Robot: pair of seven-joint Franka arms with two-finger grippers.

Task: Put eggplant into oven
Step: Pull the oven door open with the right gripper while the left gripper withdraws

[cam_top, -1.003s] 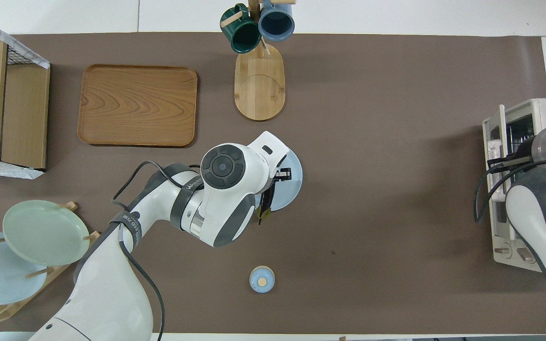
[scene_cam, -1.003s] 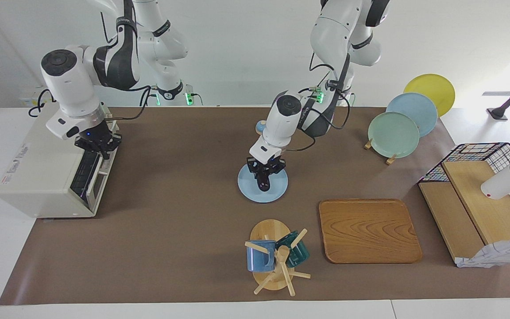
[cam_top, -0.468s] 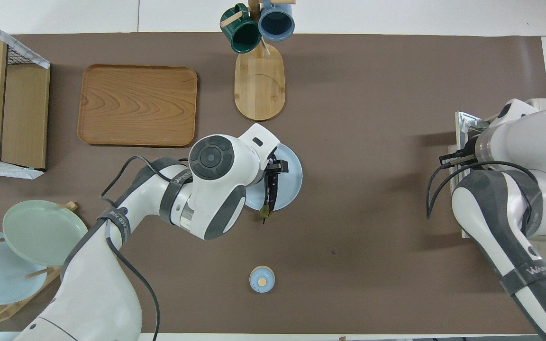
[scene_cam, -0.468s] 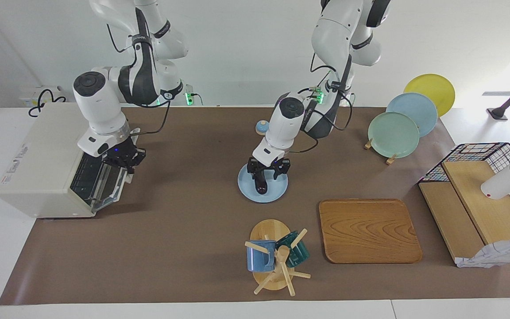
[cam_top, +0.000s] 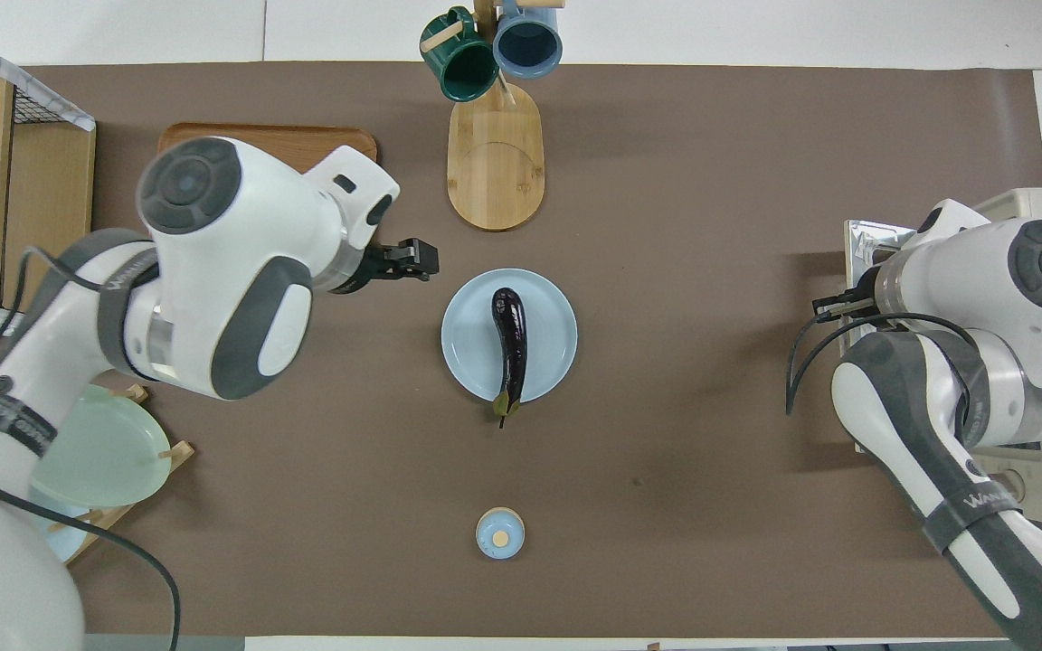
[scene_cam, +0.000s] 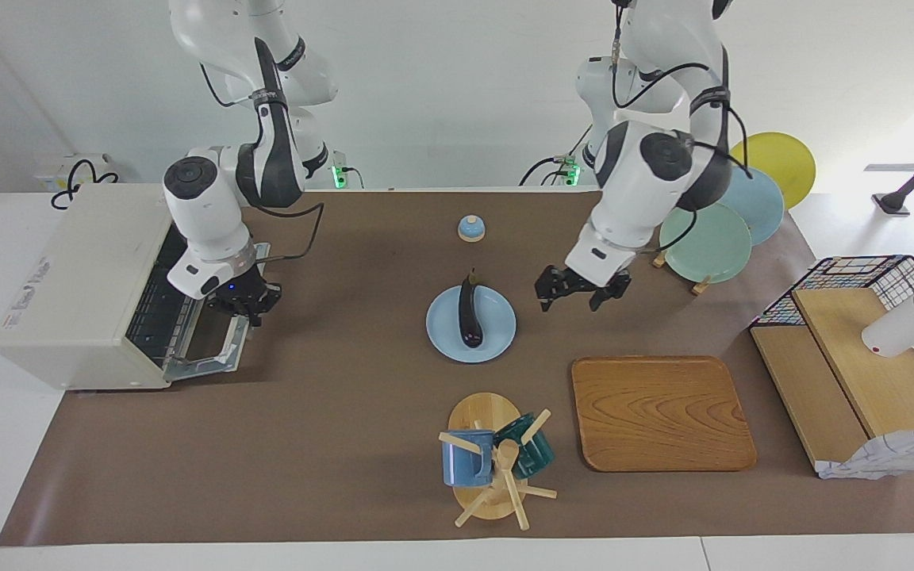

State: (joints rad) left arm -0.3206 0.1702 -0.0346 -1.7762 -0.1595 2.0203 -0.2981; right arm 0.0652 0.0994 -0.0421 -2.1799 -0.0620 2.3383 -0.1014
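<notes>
Since the earlier frame the left tool had let go of the eggplant, risen, spread open and empty; the oven door had dropped, the right tool shut on its handle. The eggplant lay on the blue plate mid-tabletop; its stem overhung the rim, so a poor regrasp might roll it. Only the facing view showed the rack.
</notes>
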